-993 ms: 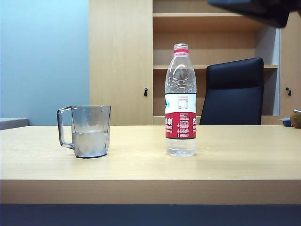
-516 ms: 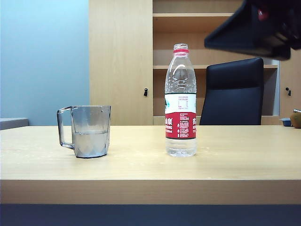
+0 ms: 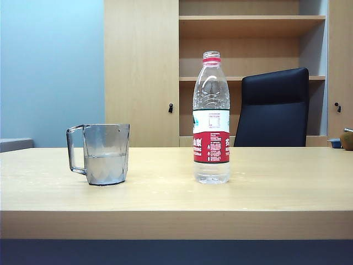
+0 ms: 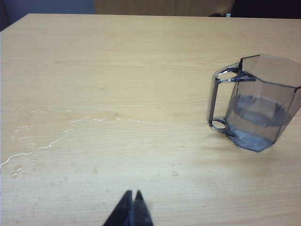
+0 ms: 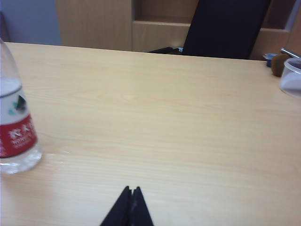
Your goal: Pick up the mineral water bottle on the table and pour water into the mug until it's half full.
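Fingers of both grippers were pressed together with nothing between them: the left gripper [image 4: 132, 203] hovered low over the table [image 3: 276, 187] short of the mug [image 4: 256, 103], and the right gripper [image 5: 131, 201] hovered over bare wood with the mineral water bottle [image 5: 14, 122] off to one side of it. Neither arm showed in the exterior view.

Taking the mug [image 3: 105, 153] as the landmark, it sat upright with its handle turned away from the bottle. Inside it the water [image 3: 106, 165] reached roughly the middle of the wall, perhaps a little under; through the smoky facets the exact line was hard to judge. The mineral water bottle [image 3: 212, 118] stood upright to the right of the mug in the exterior view, well apart from it, uncapped as far as could be seen, with only a shallow layer of water left at its base. On the far side of the mug from the bottle, thin trails and drops of spilled water [image 4: 42, 141] lay on the table in the left wrist view.

Judged from this, the pour looked done and the bottle set back down; little seemed left beyond the arms resting clear. If the level fell short of half, a small top-up was all that remained.

Behind the table stood a black chair [image 3: 273, 107] and wooden shelves [image 3: 248, 19].
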